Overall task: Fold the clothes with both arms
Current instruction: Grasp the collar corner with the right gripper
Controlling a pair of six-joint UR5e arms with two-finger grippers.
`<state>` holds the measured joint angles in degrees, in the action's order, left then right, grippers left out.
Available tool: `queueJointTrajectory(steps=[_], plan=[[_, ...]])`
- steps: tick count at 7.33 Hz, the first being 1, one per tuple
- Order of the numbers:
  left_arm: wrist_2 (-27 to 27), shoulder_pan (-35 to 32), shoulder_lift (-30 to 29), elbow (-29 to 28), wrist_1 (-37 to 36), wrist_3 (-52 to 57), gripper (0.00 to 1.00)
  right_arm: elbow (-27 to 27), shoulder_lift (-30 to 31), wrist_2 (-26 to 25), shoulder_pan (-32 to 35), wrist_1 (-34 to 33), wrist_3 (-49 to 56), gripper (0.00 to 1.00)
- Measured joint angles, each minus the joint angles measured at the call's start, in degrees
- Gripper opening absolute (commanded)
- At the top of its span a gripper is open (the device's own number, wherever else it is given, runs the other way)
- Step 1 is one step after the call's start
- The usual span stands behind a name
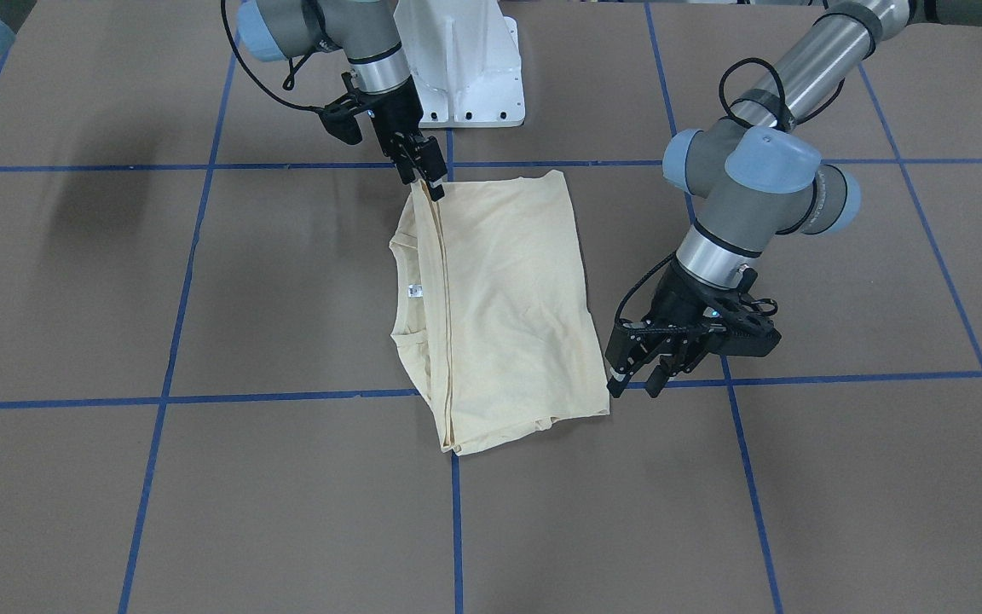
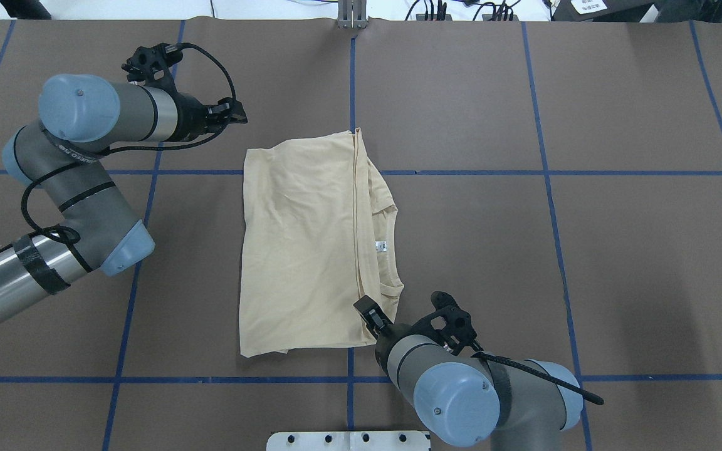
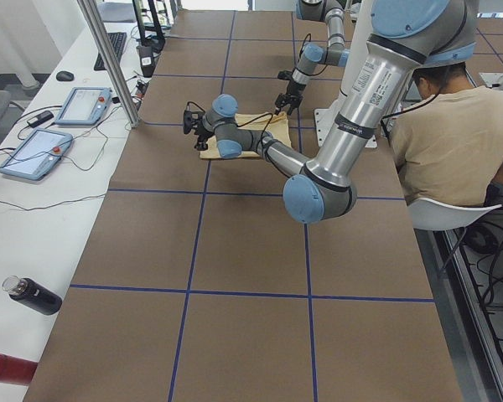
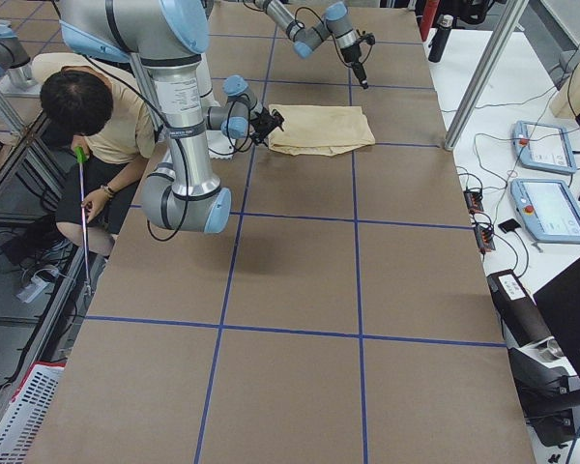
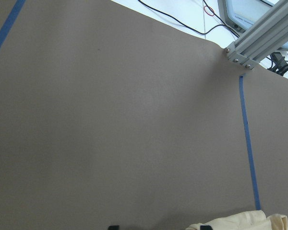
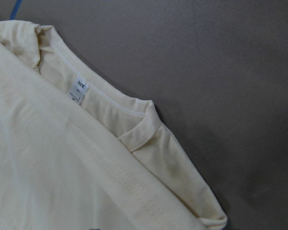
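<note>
The cream long-sleeved T-shirt (image 1: 508, 307) lies flat on the brown table, folded into a rectangle with one side folded over (image 2: 298, 250). Its collar and white neck label (image 2: 381, 245) show, also in the right wrist view (image 6: 78, 90). The navy print is hidden. My right gripper (image 1: 433, 186) sits low at the shirt's corner nearest the robot base (image 2: 366, 308), its fingers wide apart and gripping nothing that I can see. My left gripper (image 1: 638, 379) is open and empty, just off the shirt's far corner (image 2: 239, 116). The left wrist view catches only the shirt's edge (image 5: 240, 223).
The white pedestal base (image 1: 465, 77) stands at the robot's edge of the table. Blue tape lines (image 1: 455, 529) grid the brown surface. A seated person (image 3: 453, 142) is beside the robot. A side table holds tablets (image 3: 84, 105) and bottles (image 3: 33, 295).
</note>
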<state>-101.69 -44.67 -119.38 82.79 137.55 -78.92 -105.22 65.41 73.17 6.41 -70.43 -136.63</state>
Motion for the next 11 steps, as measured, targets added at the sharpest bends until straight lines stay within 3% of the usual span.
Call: queueJointTrajectory(steps=[4,7,8,9,11], plan=[[0.0,0.0,0.0,0.3,0.0,-0.1,0.64,0.5,0.3,0.0,-0.8,-0.2,-0.6,0.84],[-0.1,-0.1,0.1,0.4,0.0,-0.1,0.64,1.3,0.2,0.0,-0.9,-0.1,-0.9,0.42],[-0.1,-0.1,0.1,0.7,0.0,-0.1,0.64,1.3,0.1,0.0,-0.9,-0.1,-1.4,0.07],[-0.1,-0.1,0.3,1.0,0.0,-0.1,0.64,1.3,0.0,0.1,-0.7,-0.1,-2.3,0.00],[-0.1,-0.2,1.7,2.4,-0.1,-0.1,0.64,1.3,-0.1,0.1,-0.4,0.0,-3.8,0.00]])
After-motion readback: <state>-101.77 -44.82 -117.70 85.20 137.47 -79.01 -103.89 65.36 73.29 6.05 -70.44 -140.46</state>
